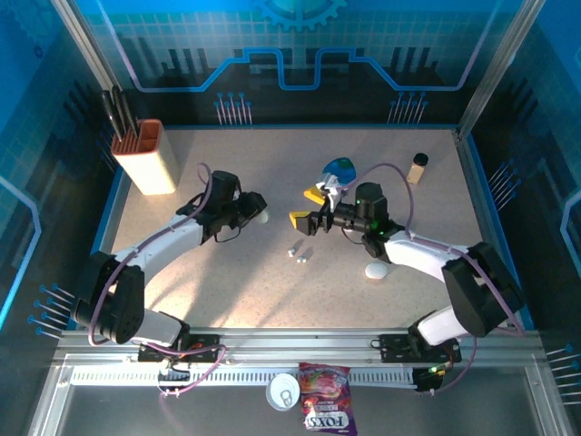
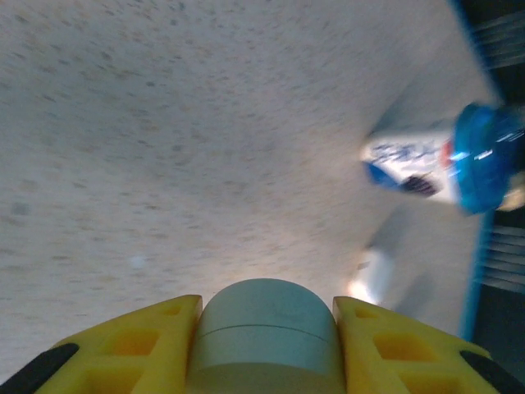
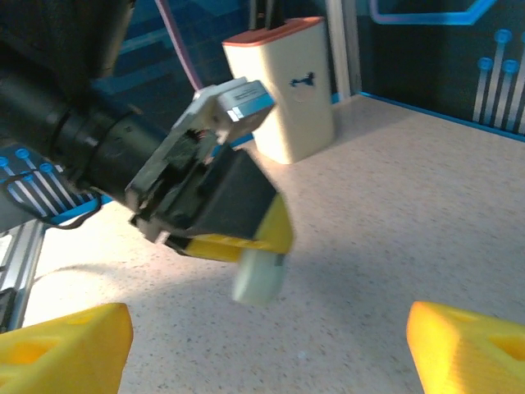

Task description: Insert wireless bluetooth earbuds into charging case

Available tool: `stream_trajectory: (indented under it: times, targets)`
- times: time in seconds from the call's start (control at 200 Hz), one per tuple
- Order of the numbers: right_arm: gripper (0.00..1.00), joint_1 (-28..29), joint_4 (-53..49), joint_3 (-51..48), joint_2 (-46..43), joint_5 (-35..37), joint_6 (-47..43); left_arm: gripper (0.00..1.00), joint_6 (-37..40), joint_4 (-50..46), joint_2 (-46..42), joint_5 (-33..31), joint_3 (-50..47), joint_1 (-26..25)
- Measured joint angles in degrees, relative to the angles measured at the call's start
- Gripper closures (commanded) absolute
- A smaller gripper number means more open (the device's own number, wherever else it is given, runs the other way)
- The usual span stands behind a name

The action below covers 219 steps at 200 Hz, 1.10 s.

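Top view: two tiny earbuds [image 1: 296, 255] lie loose on the table [image 1: 227, 272], between the arms. The left gripper [image 1: 258, 213] clamps a pale case [image 1: 263, 217]; the right gripper [image 1: 307, 208] hangs near the earbuds, fingers apart.

Left wrist: both fingers squeeze the case, its lid down.

Right wrist: jaws wide, empty.

The earbuds are likely light, hard and slippery; pinch across the stem.

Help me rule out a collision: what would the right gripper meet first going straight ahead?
Most likely the left gripper and the pale, rounded pebble-shaped case it clamps, dead ahead between the open right gripper's yellow fingers. Bare speckled table lies between; depth is unclear.
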Motion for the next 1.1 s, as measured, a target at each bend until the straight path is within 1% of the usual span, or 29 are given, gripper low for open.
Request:
stream_trajectory:
  times: [0.1, 0.2, 0.31, 0.405, 0.54, 0.8, 1.03, 1.096]
  targets:
    - [0.14, 1.2, 5.6, 0.0, 3.7, -0.6, 1.3, 0.72, -11.4, 9.1, -0.4, 1.9, -3.7, 0.0]
    - [0.15, 1.6, 11.2, 0.3, 7.8, -1.0, 3.6, 0.73, -20.1, 15.8, -0.9, 2.7, -7.1, 0.0]
    - [0.16, 1.7, 15.3, 1.8, 12.4, -1.7, 6.6, 0.74, -26.7, 22.0, -0.9, 3.5, -9.4, 0.0]
    - [0.18, 1.7, 18.1, 3.4, 15.6, -2.3, 8.9, 0.74, -30.6, 26.1, -0.9, 4.3, -10.2, 0.0]
    - [0.23, 1.7, 21.0, 4.8, 18.7, -3.1, 11.4, 0.74, -33.8, 31.0, -0.4, 5.7, -10.4, 0.0]
    - [0.47, 1.8, 21.8, 6.7, 20.5, -3.3, 13.6, 0.74, -35.3, 33.8, 0.0, 7.3, -10.5, 0.0]
    - [0.59, 1.8, 21.7, 8.4, 21.6, -4.0, 14.3, 0.74, -35.4, 34.3, 0.3, 8.2, -10.5, 0.1]
    - [0.66, 1.7, 21.5, 8.5, 21.9, -3.6, 14.6, 0.74, -35.4, 34.3, 0.7, 8.5, -10.5, 0.1]
